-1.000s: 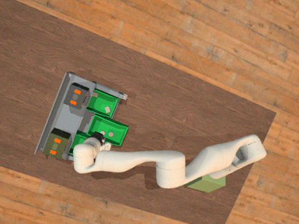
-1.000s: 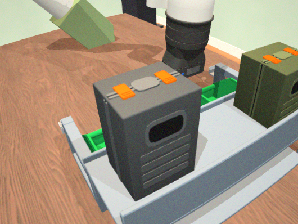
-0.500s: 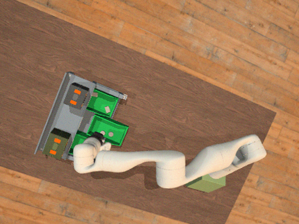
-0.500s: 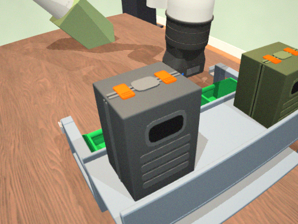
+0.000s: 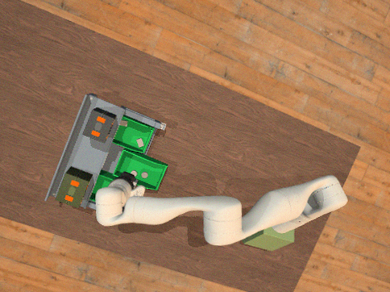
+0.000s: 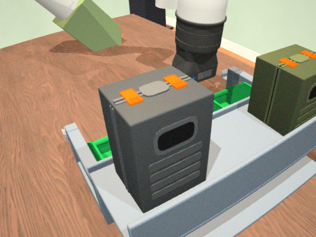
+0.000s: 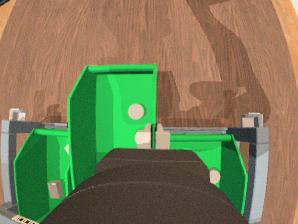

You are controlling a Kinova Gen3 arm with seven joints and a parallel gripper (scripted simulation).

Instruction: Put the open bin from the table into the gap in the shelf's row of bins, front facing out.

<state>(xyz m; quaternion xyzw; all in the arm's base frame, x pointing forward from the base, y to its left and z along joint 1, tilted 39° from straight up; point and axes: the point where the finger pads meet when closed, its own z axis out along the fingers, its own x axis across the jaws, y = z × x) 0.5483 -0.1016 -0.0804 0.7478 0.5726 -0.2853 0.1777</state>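
The open green bin [image 5: 142, 170] sits in the middle gap of the grey shelf [image 5: 77, 155], between two other green bins [image 5: 135, 134] [image 5: 99, 185]. Its front end sticks out past the fronts of its neighbours. Two round parts [image 5: 139, 174] lie in it. My gripper [image 5: 130, 179] is at the bin's side wall and is shut on it. In the wrist view the fingertips [image 7: 152, 137] pinch the right wall of the bin [image 7: 116, 119], which reaches further out over the table than the bins beside it. In the exterior view the gripper body [image 6: 198, 64] stands behind the grey box; its fingers are hidden.
A grey box [image 6: 155, 131] and an olive box [image 6: 286, 86] with orange clasps stand on the shelf's top board, above the outer bins. The shelf's corner posts [image 7: 254, 129] flank the row. The arm's green pedestal [image 5: 271, 238] stands at the table's right end.
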